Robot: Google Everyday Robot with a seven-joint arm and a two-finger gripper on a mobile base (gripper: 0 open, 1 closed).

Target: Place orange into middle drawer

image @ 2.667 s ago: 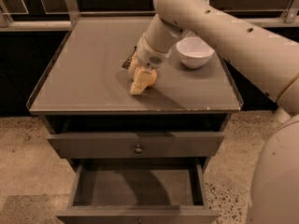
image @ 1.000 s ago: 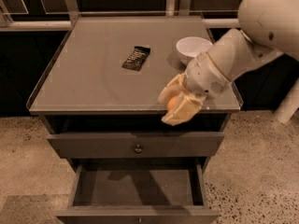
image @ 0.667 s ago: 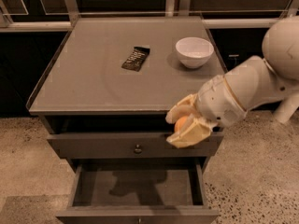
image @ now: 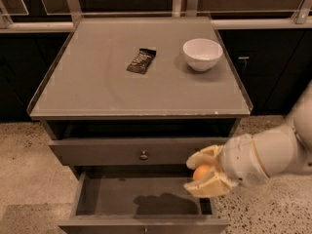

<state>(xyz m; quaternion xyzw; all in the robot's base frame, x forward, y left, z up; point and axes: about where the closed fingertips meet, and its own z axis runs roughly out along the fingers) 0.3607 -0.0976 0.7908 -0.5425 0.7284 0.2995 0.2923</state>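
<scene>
Now the gripper (image: 201,174) is down low at the right end of the middle drawer (image: 112,191), just in front of the shut drawer (image: 97,151) above it. Its two fingers (image: 207,188) are closed around the orange (image: 201,171), one above and one below, like a cupped hand. They squeeze it from both sides because a round, smooth fruit would roll or slip out of a loose hold.

The orange is held up in the air, not yet lying on the drawer floor. It looks to be over the right side of the drawer, close to the side wall. A dark shadow lies on the drawer floor to its left.

The middle drawer is pulled out so that its flat floor is open from above. That gives the orange a place to land. The shut drawer with the small knob (image: 143,155) is not the one wanted.

Up on the worktop (image: 97,87) sit a white bowl (image: 202,53) and a dark wrapper (image: 141,61), well apart from the gripper. They are not part of this job.

I think the next move is to go a bit lower and more over the floor, then let go gently, so the orange does not bounce or roll.
</scene>
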